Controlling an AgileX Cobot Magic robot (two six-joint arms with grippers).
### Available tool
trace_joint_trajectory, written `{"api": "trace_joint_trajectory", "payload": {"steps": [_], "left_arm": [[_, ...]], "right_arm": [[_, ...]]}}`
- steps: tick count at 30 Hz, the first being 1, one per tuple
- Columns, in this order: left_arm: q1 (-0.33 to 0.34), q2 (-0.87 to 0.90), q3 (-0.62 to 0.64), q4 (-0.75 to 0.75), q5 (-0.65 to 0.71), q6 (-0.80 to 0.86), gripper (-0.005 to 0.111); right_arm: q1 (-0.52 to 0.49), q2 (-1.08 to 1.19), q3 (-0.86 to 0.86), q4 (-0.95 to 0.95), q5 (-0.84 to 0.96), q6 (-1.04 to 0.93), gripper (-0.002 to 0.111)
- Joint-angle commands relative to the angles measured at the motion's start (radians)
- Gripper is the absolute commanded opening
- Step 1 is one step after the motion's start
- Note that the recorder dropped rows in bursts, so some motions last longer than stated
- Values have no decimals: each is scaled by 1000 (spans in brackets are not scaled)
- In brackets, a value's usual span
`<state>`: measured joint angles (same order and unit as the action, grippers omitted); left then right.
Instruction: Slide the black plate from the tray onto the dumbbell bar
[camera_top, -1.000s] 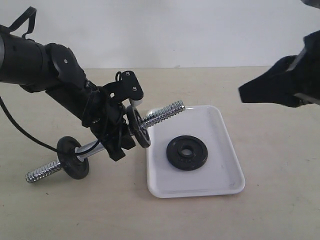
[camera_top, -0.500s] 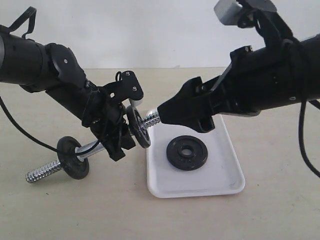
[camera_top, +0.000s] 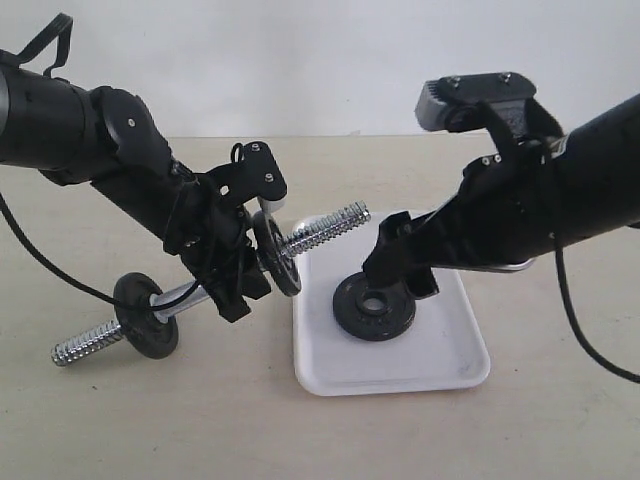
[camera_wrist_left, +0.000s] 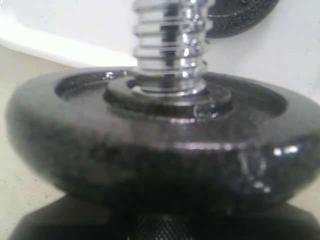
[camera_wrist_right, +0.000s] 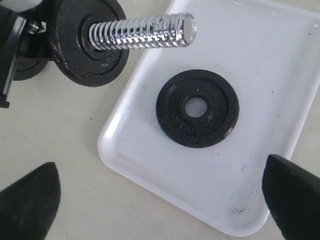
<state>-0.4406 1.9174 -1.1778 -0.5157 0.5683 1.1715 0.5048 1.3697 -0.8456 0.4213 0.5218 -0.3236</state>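
Tabletop: beige, white wall behind.
Left gripper: clamped on dumbbell bar; fingers obscured.
Right gripper: spread wide, empty, partly masking black plate on tray.

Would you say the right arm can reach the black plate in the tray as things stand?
Probably yes: the right gripper hangs over the black plate, jaws open; the plate lies flat and bare in the tray, with the dumbbell bar off to one side.
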Motion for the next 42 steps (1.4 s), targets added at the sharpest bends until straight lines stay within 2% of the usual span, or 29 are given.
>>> {"api": "trace_joint_trajectory", "payload": {"steps": [1,6,15,23,28,35,42], "left_arm": [[0,-57,-18,-42,-43,4,4],[0,-57,-18,-42,-43,4,4],[0,-57,-18,-42,-39,4,4],[0,-57,-18,-42,-36,4,4],[0,-57,-18,-42,-36,4,4],[0,-57,-18,-42,-38,4,4],[15,-57,-18,-40,-71,2,4]], "right_arm": [[49,59,-5,-26,-39,34,105],[86,129,-6,-30,-95,56,105],[86,254,-127,-95,-41,106,105],[86,312,-153,-233,-43,178,105],[86,366,-153,-404,-69,324,105],[86,407,-153,-421,-174,324,105],[86,423,-153,-421,-200,324,105]]}}
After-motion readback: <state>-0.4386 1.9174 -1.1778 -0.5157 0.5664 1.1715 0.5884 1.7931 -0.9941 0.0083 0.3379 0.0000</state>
